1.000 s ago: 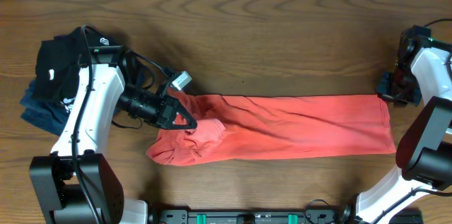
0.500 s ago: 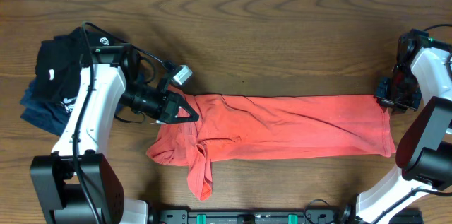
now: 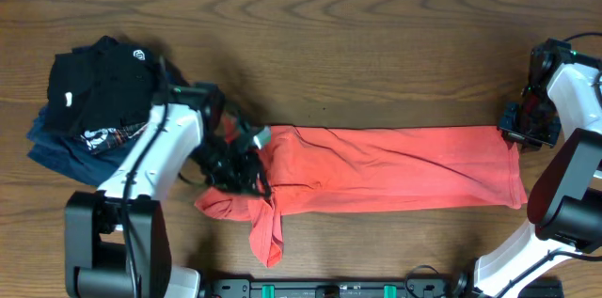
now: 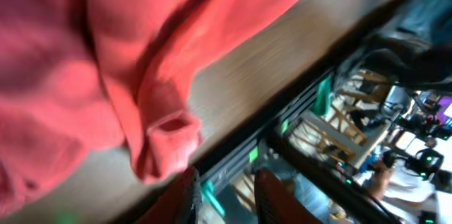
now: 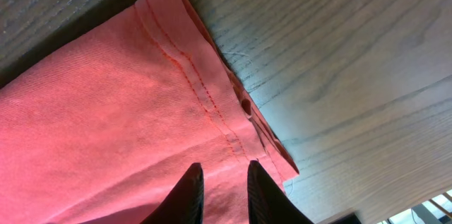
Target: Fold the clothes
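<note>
Blur spoils my left wrist view, so the cloth there is hard to read. From above, the left claw (image 3: 243, 162) is just a dark lump over the left end of the T-shirt (image 3: 395, 168), and its tips are hidden. Up close, its two fingers (image 4: 185, 196) stand a little apart with nothing between them.

The right claw (image 5: 222, 181) is a little open too. It holds nothing and sits over the shirt's hemmed corner by the right edge of the bench (image 3: 376, 44).

The shirt lies as a long strip, nearer the front edge than the back, running from left of the middle almost to the right edge. One flap droops from its left end toward the front edge. I cannot see any letters on it.

By the left edge, a black garment (image 3: 99, 77) lies on top of a navy garment (image 3: 52, 148) and hides most of it.

Bare wood runs all along the back edge. Only a thin strip of wood shows between the shirt and the front edge.
</note>
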You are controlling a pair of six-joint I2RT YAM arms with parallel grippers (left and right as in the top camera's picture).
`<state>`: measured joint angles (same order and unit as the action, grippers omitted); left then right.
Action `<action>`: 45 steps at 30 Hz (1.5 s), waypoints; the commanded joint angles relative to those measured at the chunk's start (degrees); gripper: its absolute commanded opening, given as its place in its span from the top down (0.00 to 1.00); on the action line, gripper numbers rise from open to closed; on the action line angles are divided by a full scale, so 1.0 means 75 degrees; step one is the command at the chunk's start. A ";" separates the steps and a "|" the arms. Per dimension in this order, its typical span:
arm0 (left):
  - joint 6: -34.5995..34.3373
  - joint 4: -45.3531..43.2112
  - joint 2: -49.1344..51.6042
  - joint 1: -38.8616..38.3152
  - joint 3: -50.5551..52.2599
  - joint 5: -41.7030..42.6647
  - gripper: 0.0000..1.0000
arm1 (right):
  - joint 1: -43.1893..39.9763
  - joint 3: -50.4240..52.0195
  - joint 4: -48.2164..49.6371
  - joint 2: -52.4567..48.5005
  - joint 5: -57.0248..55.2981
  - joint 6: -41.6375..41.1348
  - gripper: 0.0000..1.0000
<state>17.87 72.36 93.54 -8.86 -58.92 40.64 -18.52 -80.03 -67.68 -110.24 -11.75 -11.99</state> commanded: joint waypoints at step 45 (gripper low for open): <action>-0.3025 -0.3879 -0.1853 -0.2594 -0.0032 -0.1711 0.94 | 0.0044 0.0032 -0.0006 0.0099 0.0026 -0.0108 0.79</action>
<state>-5.69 46.00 80.34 -26.41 -58.43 27.11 -18.52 -80.03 -67.70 -110.24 -11.51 -11.99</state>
